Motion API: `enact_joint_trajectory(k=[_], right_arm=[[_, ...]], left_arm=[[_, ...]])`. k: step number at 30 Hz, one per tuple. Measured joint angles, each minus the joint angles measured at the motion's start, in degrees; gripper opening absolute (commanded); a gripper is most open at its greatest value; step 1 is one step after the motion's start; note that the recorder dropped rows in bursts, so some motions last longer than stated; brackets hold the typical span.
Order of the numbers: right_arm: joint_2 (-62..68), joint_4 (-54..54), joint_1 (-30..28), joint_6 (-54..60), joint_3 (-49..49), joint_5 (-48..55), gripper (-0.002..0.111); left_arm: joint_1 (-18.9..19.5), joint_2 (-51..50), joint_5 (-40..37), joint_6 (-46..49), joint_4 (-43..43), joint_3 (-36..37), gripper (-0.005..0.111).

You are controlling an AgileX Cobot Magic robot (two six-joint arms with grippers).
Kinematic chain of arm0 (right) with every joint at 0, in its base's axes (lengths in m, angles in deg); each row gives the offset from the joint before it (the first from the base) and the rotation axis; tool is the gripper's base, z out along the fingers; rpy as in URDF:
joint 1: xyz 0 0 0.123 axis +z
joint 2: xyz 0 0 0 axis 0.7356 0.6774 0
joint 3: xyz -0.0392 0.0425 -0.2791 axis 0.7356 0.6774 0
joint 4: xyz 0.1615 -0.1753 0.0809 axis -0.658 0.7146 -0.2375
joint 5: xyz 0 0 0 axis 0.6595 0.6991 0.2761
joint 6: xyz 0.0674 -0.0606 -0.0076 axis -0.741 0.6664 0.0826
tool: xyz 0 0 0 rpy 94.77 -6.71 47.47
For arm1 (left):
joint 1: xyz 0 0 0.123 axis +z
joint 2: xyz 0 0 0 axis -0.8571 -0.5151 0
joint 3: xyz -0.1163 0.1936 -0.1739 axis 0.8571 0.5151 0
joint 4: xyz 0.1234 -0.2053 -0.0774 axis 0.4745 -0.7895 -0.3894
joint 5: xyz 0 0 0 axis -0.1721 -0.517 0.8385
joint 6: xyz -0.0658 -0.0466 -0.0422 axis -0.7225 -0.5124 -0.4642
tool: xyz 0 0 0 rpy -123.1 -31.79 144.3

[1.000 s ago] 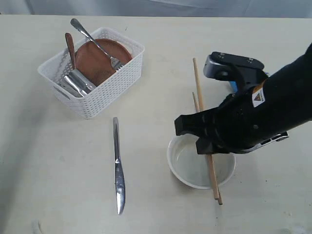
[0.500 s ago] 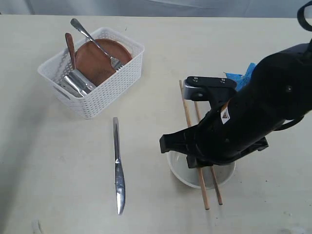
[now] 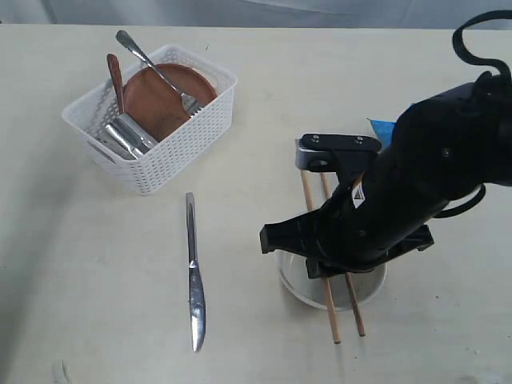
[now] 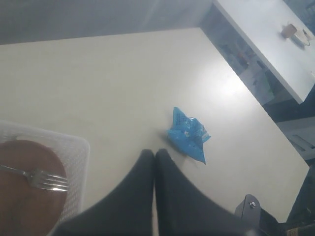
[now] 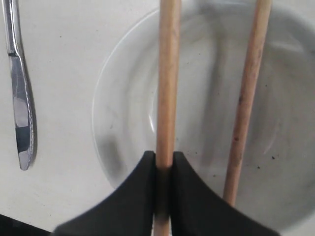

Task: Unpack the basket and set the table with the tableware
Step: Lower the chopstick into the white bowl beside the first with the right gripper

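I count one basket [image 3: 186, 149] holding one fork [image 3: 154, 68], one spoon [image 3: 115, 78], one cup [image 3: 128, 136] and one brown plate [image 3: 160, 104]. Out on the table [image 3: 88, 272] lie one knife [image 3: 194, 276], one bowl [image 5: 123, 118], two chopsticks and one blue packet [image 4: 187, 133]. My right gripper [image 5: 163, 164] is clamped on one chopstick [image 5: 168, 83], pinching it directly above the bowl. The other chopstick [image 5: 244, 108] runs alongside it, close but apart, also across the bowl. Whether the one I hold touches the bowl's rim I cannot tell. The exterior view hides that grip under my right arm and shows only a corner of the packet, yet it alone shows the cup and spoon. My left wrist view shows the whole packet, well apart from the basket, and the fork resting on the plate. My left gripper [image 4: 154, 164] has its fingers pressed together with nothing between them. The knife lies near the bowl, apart from it, on the basket's side.
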Motion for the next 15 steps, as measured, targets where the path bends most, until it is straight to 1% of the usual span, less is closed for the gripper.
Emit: enact_joint_trajectory(k=[15], right_arm=[[0.0, 4.4, 0.0, -2.4, 0.0, -0.5, 0.0]], left_arm=[[0.0, 0.0, 0.0, 0.1, 0.0, 0.0, 0.0]])
